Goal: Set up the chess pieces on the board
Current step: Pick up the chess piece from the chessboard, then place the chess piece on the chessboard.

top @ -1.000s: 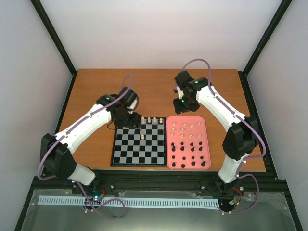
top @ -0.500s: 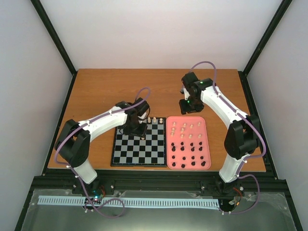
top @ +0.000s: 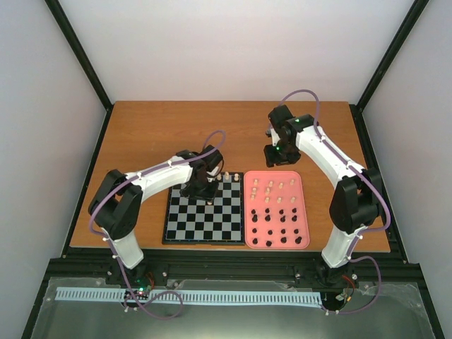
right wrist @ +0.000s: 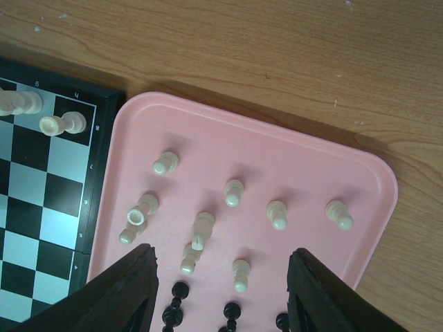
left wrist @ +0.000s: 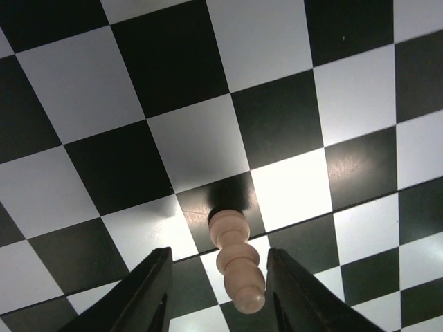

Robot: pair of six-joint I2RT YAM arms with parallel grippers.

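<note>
— On the board (top: 201,224), in its far part and a little left of the middle, which piece stands there?

— One cream piece (left wrist: 237,266). It is turned in round beads, one above the other, and it stands with its foot on a dark square. From the top camera it is partly visible, just at the near edge of the left gripper.

— How does the board look?

— Flat on the wooden table (top: 141,134), with grey and black checks and a black border around them.

— And the left gripper (left wrist: 219,257)?

— Its two black fingers (left wrist: 156,290) are on both sides of this piece, and the jaws are partly open. On one side I see a clear gap between finger and piece. On the other side the finger is very near, and I cannot tell if it touches. It does not clamp the piece.

— Are there other pieces on the board?

— A few cream ones (right wrist: 62,124) in the far row, near the corner beside the tray.

— What is in the pink tray (right wrist: 277,149)?

— The tray lies just beside the right edge of the board. In its far half are the cream pieces (right wrist: 234,192), some well apart and some close together on the side next to the board. In its near half are the black pieces (top: 277,229), roughly in rows.

— The right gripper (right wrist: 223,259)?

— It hangs above the tray with the jaws wide apart. There is nothing between them, and it touches no piece.
</note>
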